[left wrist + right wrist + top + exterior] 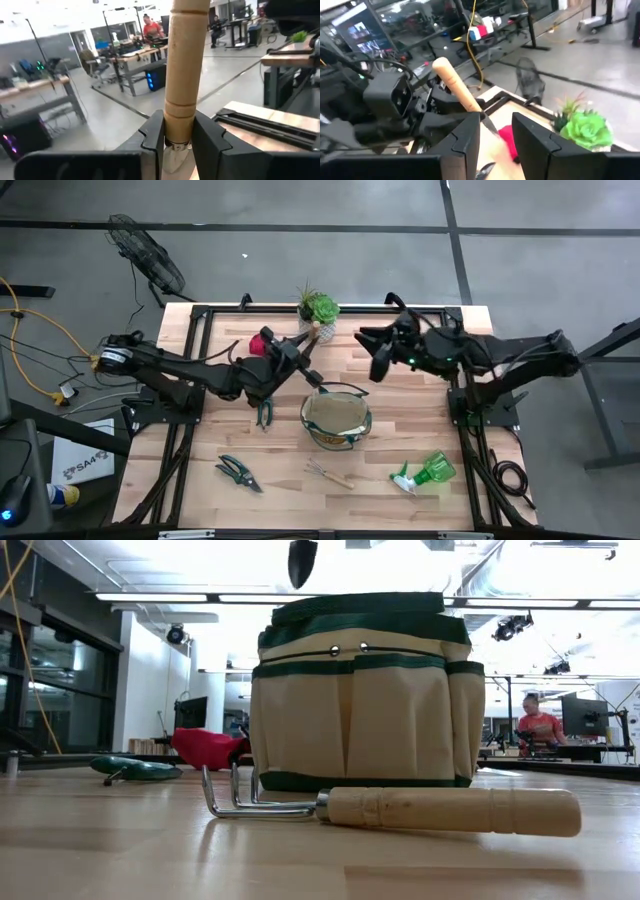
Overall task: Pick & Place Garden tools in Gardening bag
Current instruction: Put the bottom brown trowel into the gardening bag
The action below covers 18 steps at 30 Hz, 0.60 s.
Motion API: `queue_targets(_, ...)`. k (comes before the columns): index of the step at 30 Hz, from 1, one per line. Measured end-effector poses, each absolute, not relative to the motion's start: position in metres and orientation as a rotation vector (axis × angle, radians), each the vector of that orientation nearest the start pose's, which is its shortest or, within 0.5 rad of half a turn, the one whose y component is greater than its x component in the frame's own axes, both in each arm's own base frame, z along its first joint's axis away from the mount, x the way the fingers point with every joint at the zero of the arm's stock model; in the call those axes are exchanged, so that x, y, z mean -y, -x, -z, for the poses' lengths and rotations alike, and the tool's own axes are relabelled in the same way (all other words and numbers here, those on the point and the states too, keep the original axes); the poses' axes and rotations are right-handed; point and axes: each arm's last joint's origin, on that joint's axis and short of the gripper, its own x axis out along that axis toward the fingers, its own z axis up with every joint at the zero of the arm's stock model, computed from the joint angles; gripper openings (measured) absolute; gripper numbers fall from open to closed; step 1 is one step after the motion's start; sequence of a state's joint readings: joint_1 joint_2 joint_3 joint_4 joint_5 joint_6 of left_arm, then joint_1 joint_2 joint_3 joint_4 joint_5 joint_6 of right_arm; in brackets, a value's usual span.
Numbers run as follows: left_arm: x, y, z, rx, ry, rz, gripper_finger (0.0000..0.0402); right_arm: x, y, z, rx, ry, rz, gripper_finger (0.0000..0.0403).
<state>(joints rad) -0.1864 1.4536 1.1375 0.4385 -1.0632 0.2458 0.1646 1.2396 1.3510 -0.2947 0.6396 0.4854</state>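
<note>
My left gripper [303, 360] is shut on a wooden-handled trowel [454, 86] above the table, just beyond the far-left rim of the gardening bag [337, 418]. The trowel's dark blade tip [302, 560] shows above the bag [365, 690] in the low view. My right gripper [372, 352] hovers just beyond the bag and slightly right of it, open, with nothing between its fingers [496, 135]. A hand rake [328, 472], pruning shears [238, 472], a second pair [265, 412], a green spray bottle [425, 475] and a red glove [262, 343] lie on the table. My left gripper pinches the trowel's wooden handle at its blade end, just above the metal collar [177, 127], between its two fingers. The fingers come level from the table's left and lie across the handle. The trowel is lifted clear, handle up and tilted, blade down.
A green succulent in a white pot [318, 310] stands at the far edge, close behind the trowel's handle. The rake [400, 808] lies in front of the bag. Bare wood shows at the table's near left and right of the bag.
</note>
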Motion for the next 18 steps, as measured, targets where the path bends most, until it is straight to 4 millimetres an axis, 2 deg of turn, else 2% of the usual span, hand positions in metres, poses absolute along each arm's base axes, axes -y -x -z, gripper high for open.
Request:
queue_targets(4, 0.036, -0.333, -0.361, -0.023, -0.189, -0.918, 0.0063, -0.035, -0.279, -0.425, -0.049, -0.315, 0.567, 0.0105)
queue_targets(9, 0.036, -0.339, -0.358, -0.054, -0.205, -0.988, 0.0063, -0.049, -0.299, -0.424, 0.024, -0.262, 0.671, 0.0105)
queue_targets(18, 0.036, -0.341, -0.354, -0.070, -0.212, -1.009, 0.0063, -0.060, -0.325, -0.412, 0.030, -0.175, 0.622, 0.0113)
